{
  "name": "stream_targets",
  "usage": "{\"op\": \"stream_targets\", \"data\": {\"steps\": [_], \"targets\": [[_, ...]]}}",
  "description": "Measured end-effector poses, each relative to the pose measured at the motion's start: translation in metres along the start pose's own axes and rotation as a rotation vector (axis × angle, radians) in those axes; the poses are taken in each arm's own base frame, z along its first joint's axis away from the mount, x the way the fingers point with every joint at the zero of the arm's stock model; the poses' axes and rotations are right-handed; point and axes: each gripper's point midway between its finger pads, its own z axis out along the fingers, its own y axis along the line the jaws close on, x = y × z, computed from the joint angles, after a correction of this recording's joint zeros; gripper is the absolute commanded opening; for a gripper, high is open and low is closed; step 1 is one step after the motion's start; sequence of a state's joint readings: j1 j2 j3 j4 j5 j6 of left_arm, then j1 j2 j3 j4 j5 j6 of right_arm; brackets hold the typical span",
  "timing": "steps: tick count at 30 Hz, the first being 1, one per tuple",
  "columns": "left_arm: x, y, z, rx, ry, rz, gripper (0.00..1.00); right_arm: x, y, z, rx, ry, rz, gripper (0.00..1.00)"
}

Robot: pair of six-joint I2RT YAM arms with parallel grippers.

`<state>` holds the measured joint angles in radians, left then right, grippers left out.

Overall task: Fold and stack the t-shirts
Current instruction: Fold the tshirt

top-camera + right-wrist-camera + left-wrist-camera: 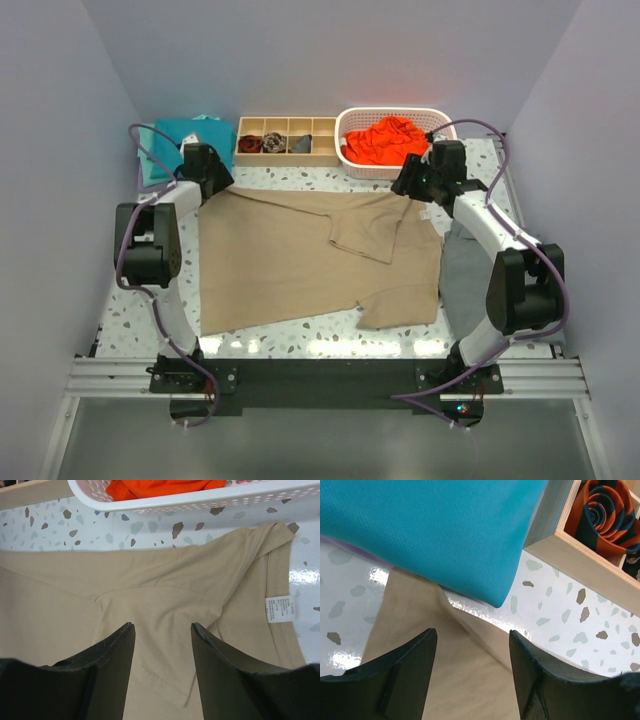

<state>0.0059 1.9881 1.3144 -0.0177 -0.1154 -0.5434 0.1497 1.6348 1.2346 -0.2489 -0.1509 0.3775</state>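
Observation:
A tan-khaki t-shirt (300, 265) lies spread over the table's middle, one sleeve folded in over its body. My left gripper (215, 180) is open above its far left corner (420, 645). A folded teal t-shirt (175, 140) lies just beyond, large in the left wrist view (435, 530). My right gripper (410, 185) is open above the shirt's far right part near the collar (270, 565) and the folded sleeve (165, 630). An orange-red t-shirt (385, 140) lies crumpled in the white basket (345, 150), also in the right wrist view (160, 487).
A wooden divider tray (285, 150) with rolled neckties (607, 510) stands at the back between the teal shirt and the basket (200, 502). A dark grey cloth (462, 275) lies at the right under the right arm. Walls close in on three sides.

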Motion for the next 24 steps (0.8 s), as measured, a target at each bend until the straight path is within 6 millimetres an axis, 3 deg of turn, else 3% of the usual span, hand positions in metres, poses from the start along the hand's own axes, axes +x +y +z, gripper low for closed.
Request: {"op": "stream_targets", "data": {"steps": [17,24], "targets": [[0.014,0.005,0.020,-0.024,0.030,-0.021,0.47,0.003,-0.001,0.002,0.002,0.009,0.001,0.53],[0.020,0.002,0.027,-0.036,0.032,-0.025,0.29,0.006,-0.002,0.004,0.006,0.020,0.002,0.53]]}}
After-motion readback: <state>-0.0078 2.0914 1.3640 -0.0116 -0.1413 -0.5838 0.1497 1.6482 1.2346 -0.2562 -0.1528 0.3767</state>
